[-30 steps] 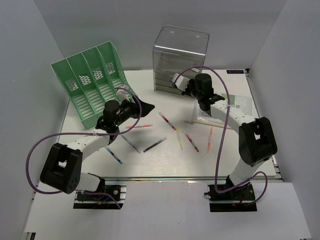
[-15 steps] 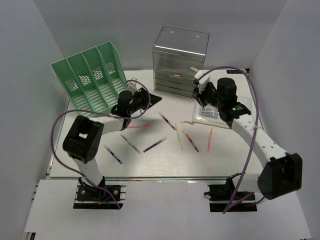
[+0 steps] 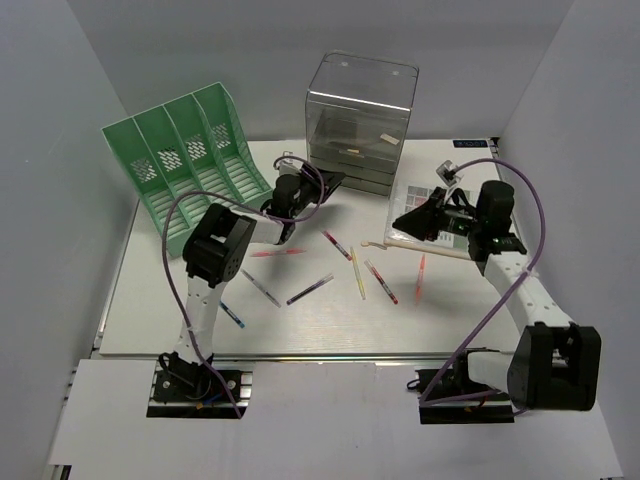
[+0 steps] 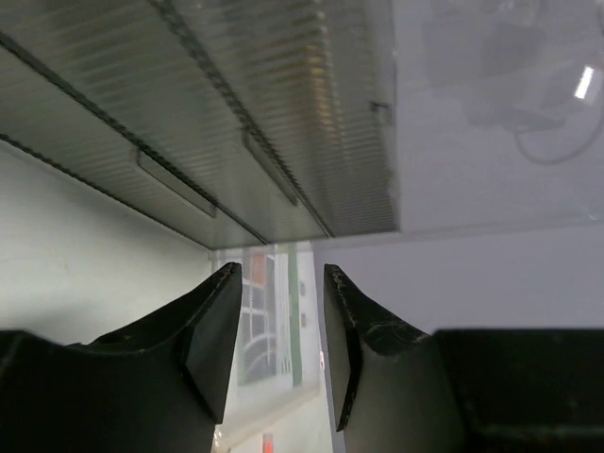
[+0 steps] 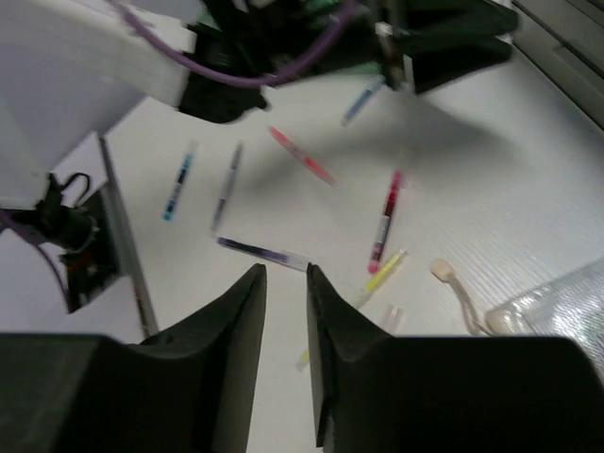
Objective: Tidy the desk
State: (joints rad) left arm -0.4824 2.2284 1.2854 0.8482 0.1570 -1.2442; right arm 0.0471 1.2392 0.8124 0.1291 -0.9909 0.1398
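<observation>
Left fingers and right fingers hover slightly spread, pinching nothing, so a pick seems due. The next move calls for reaching the left fingers on to the front of the clear drawer box.

Matt white table, faintly ribbed; glossy clear plastic drawer box; matt green slotted plastic file rack; silvery metal rail
</observation>
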